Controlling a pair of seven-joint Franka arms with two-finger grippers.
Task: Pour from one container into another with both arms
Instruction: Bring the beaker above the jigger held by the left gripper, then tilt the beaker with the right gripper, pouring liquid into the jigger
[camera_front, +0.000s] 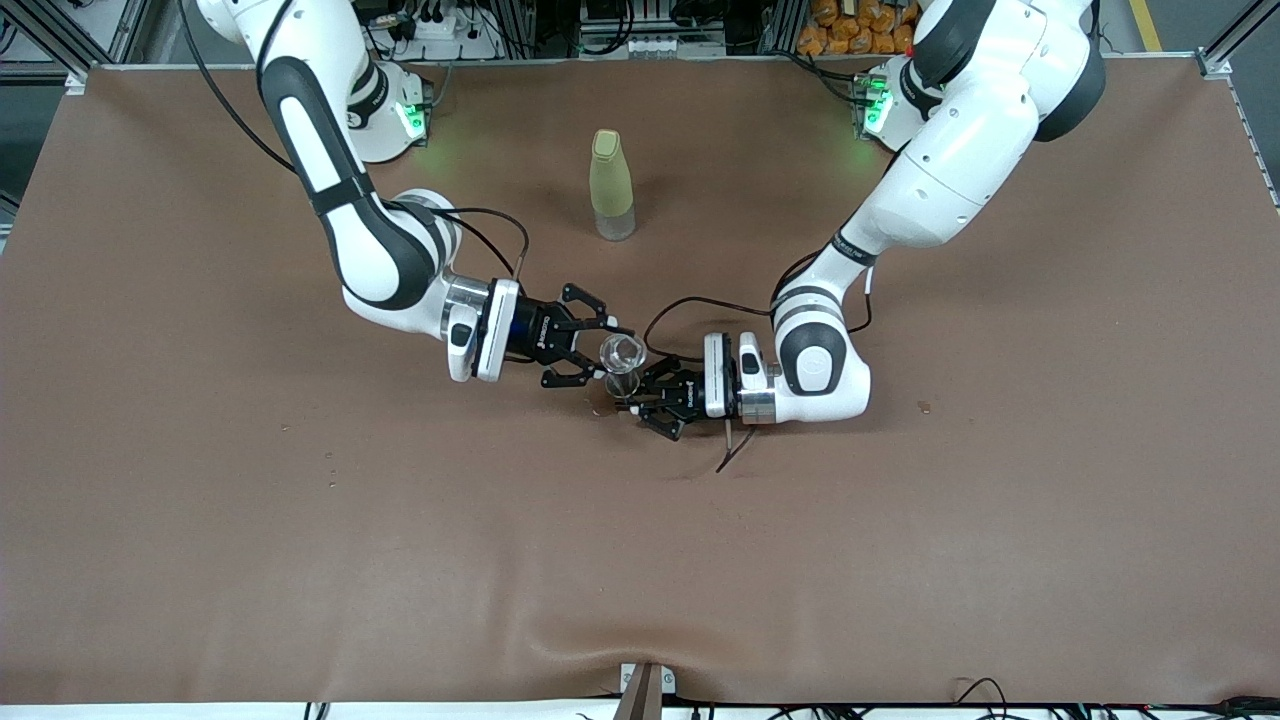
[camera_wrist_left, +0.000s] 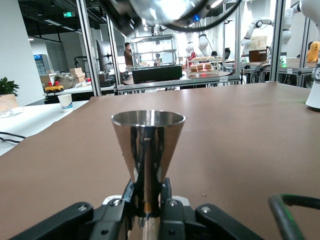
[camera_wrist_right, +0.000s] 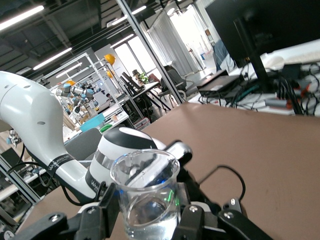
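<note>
The right gripper (camera_front: 600, 350) is clamped on the cup (camera_front: 623, 352), which is held in the air above the jigger (camera_front: 622, 386). In the right wrist view the cup (camera_wrist_right: 146, 197) is seen gripped between the fingers (camera_wrist_right: 107, 207), a little tilted, with clear liquid in its lower part.

The left gripper (camera_front: 640, 398) is closed on the jigger at its narrow waist. In the left wrist view the jigger (camera_wrist_left: 147, 150) is held upright, its round rim toward the top, and the fingers (camera_wrist_left: 165, 192) are pressed on both sides of the waist. It is kept low over the worktop (camera_front: 300, 520), near the middle; whether it touches the surface cannot be told.

A tall yellow-green bottle (camera_front: 611, 184) stands on the worktop, farther from the front camera than both grippers, and it is not touched.

As a judgement, both containers are already grasped and brought together, so the approach is done. The pouring itself seems not yet finished, since liquid is seen in the cup. What is left is to tip the cup more over the rim and to empty it.
</note>
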